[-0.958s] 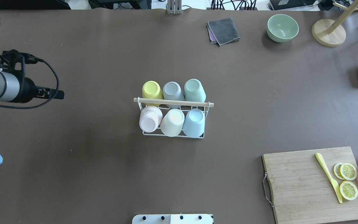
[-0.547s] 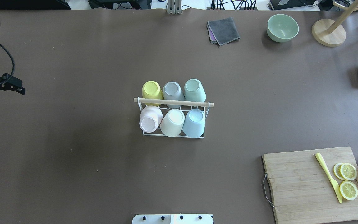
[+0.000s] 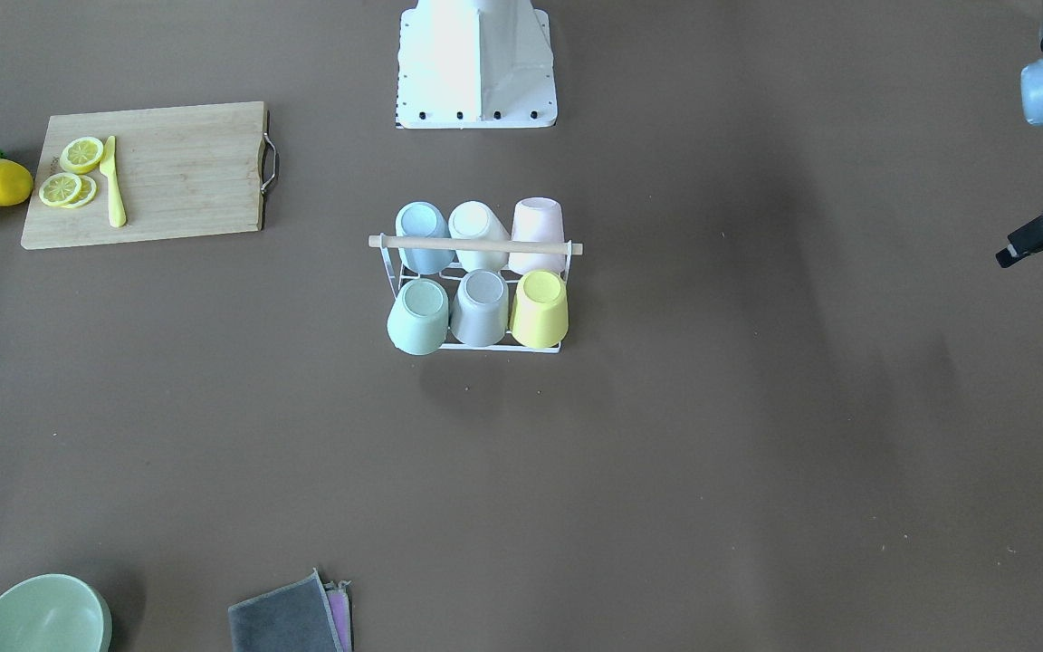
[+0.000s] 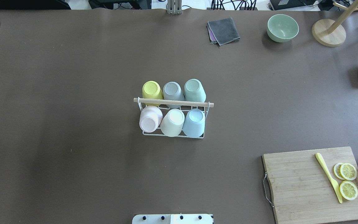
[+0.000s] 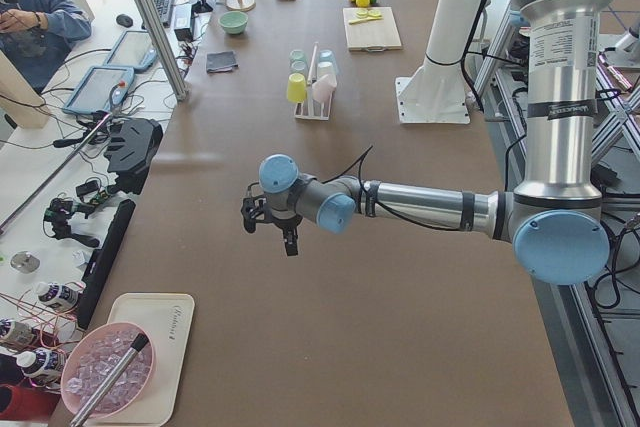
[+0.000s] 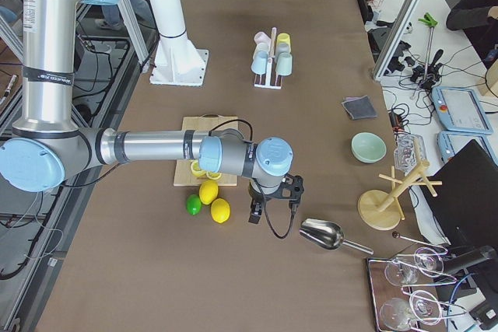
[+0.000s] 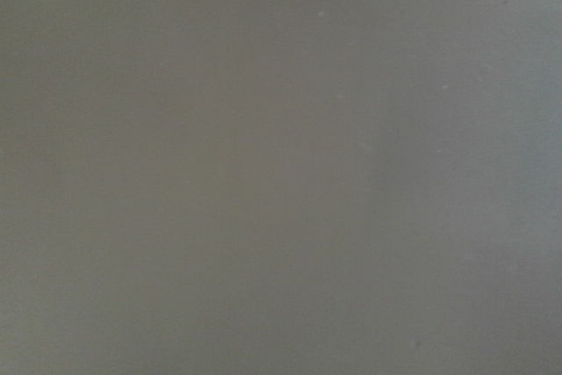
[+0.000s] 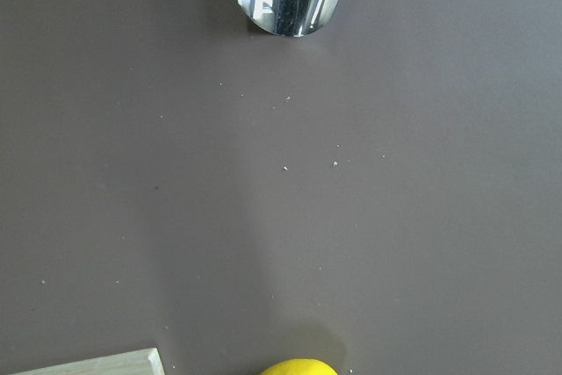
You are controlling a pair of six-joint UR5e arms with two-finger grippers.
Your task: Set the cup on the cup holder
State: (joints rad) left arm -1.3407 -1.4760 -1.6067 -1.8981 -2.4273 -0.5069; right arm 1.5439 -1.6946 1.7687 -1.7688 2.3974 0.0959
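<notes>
Apparently holding nothing, left fingers [image 5: 291,243], spread wide.

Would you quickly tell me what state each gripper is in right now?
Left gripper: fully open.
Right gripper: fully open.

A long table [image 4: 73,174] with a matte brown cover stands under even light — beside it, behind slanted aluminium posts [image 5: 152,22], runs a cluttered white bench [image 5: 25,162] with tablets [image 5: 97,87].
</notes>
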